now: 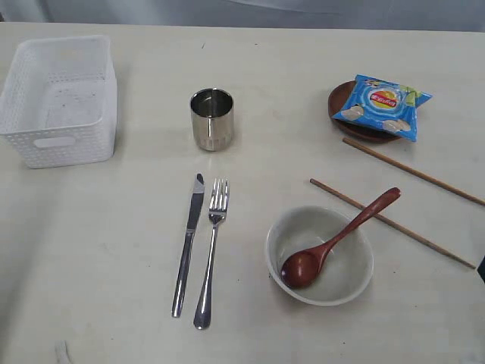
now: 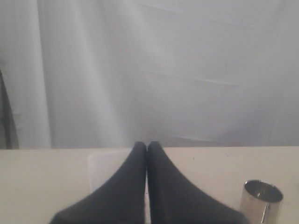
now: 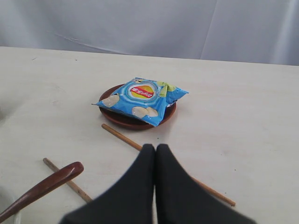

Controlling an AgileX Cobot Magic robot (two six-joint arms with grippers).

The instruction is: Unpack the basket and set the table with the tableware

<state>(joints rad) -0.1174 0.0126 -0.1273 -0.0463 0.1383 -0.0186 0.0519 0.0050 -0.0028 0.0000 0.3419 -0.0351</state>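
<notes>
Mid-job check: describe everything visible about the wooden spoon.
The wooden spoon is reddish-brown and glossy. It looks like one piece of wood, with an oval head and a long slim handle. Its head rests hollow side up inside the off-white bowl. The handle leans out over the rim, and its end crosses above one chopstick. Whether they touch is unclear.

The only print in sight is on the blue chip bag (image 1: 383, 106), which lies on the brown plate (image 1: 369, 135). The face of the bag carries a round red-and-yellow emblem (image 3: 142, 91) with a band of pale lettering across it. This is probably a brand name, but the characters are too small and blurred to read in either view.
</notes>
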